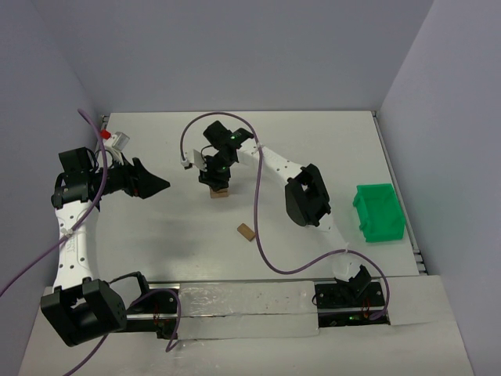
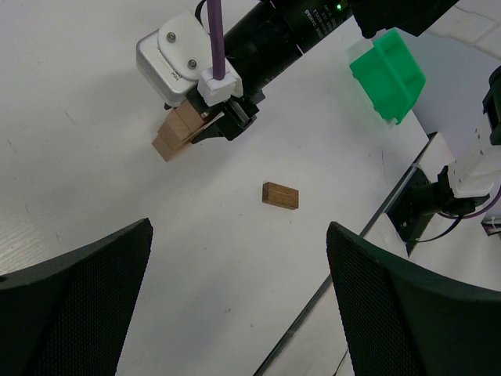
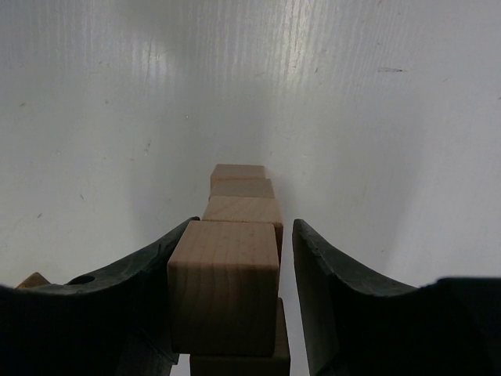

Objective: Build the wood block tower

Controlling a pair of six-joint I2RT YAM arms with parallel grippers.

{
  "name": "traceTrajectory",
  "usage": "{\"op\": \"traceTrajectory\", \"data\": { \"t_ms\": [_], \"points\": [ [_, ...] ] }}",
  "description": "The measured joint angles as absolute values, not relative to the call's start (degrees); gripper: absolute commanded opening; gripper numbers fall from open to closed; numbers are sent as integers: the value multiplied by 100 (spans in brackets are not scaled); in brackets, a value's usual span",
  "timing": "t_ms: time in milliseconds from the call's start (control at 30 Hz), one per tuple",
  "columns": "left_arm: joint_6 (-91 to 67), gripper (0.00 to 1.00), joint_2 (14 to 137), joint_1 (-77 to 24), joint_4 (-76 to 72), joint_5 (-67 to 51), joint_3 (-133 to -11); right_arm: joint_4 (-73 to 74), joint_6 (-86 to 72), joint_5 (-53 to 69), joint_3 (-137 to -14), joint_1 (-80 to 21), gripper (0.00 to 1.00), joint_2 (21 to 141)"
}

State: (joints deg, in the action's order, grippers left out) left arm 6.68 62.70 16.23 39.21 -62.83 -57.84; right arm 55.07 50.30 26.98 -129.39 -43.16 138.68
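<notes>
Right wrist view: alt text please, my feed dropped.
The right gripper straddles the top block, one finger against it, a slim gap at the other. The rest of the tower shows beyond, on the white table.

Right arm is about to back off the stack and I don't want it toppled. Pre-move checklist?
1. Top block resting on the wood block tower: ok.
2. Right gripper released: not ok; there is a gap at one finger, but the other finger sits against the block.
3. Tower stacked square: cannot tell.
4. Left gripper away from the tower: ok, open and off to the side.
5. Next piece ready: ok, loose block lies flat on the table.
</notes>
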Motion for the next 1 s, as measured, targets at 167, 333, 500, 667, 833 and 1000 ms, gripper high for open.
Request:
{"op": "traceTrajectory", "data": {
  "t_ms": [167, 333, 500, 667, 833, 1000],
  "points": [
    [668, 98, 6270, 1623, 3920, -6283, -5784, 5507, 4992, 2698, -12943, -4316, 64, 13885],
    [667, 98, 6270, 1623, 3921, -6283, -5783, 5512, 4940, 2692, -12943, -4316, 70, 13900],
    [668, 98, 6270, 1623, 3920, -6283, -5784, 5513, 4930, 2675, -12943, -4316, 68, 13900],
    [668, 98, 6270, 1623, 3922, -6283, -5784, 5513, 4934, 2672, -12943, -4316, 83, 13900],
    [668, 98, 6270, 1623, 3921, -6283, -5782, 5513, 4928, 2661, -12943, -4316, 94, 13900],
    [668, 98, 6270, 1623, 3922, -6285, -5782, 5513, 4930, 2661, -12943, -4316, 97, 13900]
  ]
}}
